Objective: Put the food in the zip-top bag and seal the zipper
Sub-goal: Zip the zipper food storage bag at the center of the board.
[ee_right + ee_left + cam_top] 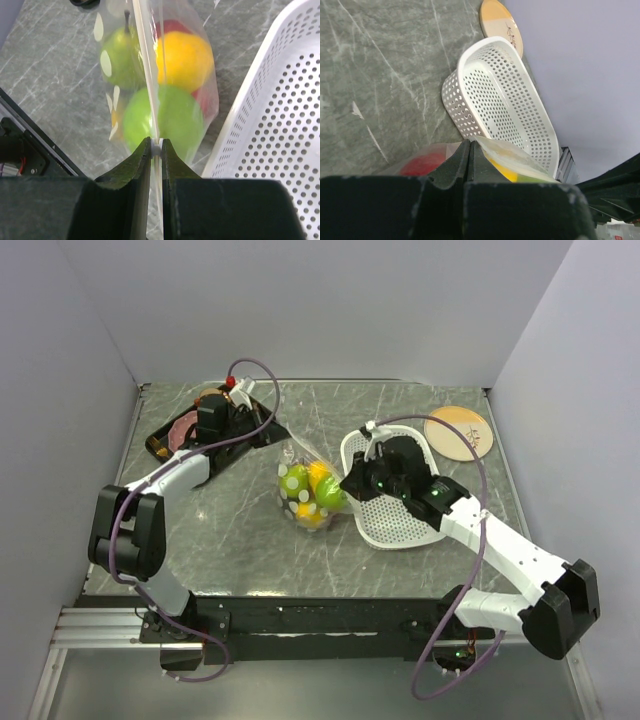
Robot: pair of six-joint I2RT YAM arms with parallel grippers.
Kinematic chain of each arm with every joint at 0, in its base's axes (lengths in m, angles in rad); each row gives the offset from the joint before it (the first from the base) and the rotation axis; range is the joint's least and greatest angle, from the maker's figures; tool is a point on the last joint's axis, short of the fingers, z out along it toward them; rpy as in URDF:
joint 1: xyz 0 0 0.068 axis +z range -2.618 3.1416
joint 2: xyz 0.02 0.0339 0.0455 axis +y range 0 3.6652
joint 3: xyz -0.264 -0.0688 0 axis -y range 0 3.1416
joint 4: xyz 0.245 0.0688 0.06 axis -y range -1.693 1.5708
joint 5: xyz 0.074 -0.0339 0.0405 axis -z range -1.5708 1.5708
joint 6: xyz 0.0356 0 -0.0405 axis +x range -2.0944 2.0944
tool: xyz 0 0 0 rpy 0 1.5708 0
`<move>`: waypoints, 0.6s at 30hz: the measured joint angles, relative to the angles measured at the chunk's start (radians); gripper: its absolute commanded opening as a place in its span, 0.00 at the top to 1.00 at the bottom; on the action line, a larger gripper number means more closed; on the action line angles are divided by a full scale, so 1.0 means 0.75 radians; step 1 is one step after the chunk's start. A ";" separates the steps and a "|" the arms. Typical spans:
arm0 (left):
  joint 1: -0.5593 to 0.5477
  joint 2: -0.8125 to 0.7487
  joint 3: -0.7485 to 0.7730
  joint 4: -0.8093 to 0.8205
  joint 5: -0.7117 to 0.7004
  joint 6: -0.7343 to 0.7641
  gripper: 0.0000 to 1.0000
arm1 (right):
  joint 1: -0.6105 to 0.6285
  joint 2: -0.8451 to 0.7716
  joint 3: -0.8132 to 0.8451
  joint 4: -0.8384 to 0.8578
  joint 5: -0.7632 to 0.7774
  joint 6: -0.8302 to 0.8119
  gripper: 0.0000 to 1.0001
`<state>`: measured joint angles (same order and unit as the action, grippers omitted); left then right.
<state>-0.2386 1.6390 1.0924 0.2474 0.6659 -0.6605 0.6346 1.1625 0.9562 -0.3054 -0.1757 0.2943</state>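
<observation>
Your right gripper (156, 147) is clamped on the zipper (144, 65). The two dark fingers are pressed together, with the white strip pinched between their tips. From there the strip runs straight away from the claw, up the middle of the right wrist view. The zip-top bag (305, 490) hangs directly ahead of those fingers, touching them.

The food (160, 117) sits inside the bag. A green apple lies nearest the tips and a second green fruit (120, 57) is to its left. A yellow citrus (185, 60) is beyond them, and something red (172, 25) shows behind it.

Your left gripper (470, 150) is also closed, its fingers meeting in a tight seam. The bag's clear film comes out right at that seam, so it appears to be nipping the bag's far end. Through the plastic you can see red to the left of the tips and yellow to the right.

From above, the bag lies near the middle of the grey marbled table (240, 550), stretched between your two claws. The white perforated basket (395, 520) is just beside it on the right, under your right arm. A tan disc (460, 432) rests beyond the basket. A black tray (160, 443) holding a pink slice (183, 427) sits at the far left, under your left arm.

The bag carries only white dots. The disc has a small dark mark that you cannot read. No brand or label is legible.
</observation>
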 measured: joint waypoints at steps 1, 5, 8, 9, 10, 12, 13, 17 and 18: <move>0.003 -0.003 0.000 -0.004 -0.005 0.005 0.99 | 0.001 -0.008 -0.004 -0.009 0.000 0.001 0.93; 0.018 -0.013 0.000 -0.012 -0.028 0.019 0.99 | 0.002 -0.044 -0.019 -0.035 0.000 0.005 0.92; 0.034 -0.018 0.000 -0.015 -0.060 0.023 0.99 | 0.004 -0.069 -0.020 -0.062 -0.001 0.006 0.93; 0.039 -0.018 0.000 -0.016 -0.066 0.025 0.99 | 0.004 -0.078 -0.021 -0.069 -0.001 0.006 0.92; 0.043 -0.019 0.001 -0.018 -0.072 0.028 0.99 | 0.004 -0.084 -0.021 -0.076 -0.001 0.006 0.92; 0.050 -0.019 0.002 -0.028 -0.084 0.030 0.99 | 0.004 -0.092 -0.024 -0.083 -0.001 0.007 0.93; 0.053 -0.019 0.002 -0.031 -0.087 0.030 0.99 | 0.005 -0.095 -0.028 -0.084 -0.002 0.007 0.92; 0.055 -0.028 0.002 -0.048 -0.110 0.030 0.99 | 0.008 -0.099 -0.040 -0.097 -0.005 0.012 0.92; 0.055 -0.033 0.002 -0.049 -0.116 0.030 0.99 | 0.009 -0.100 -0.041 -0.096 -0.005 0.016 0.93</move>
<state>-0.1970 1.6142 1.0935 0.2108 0.5789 -0.6384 0.6411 1.0878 0.9253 -0.3775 -0.1795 0.3061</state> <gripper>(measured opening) 0.013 0.154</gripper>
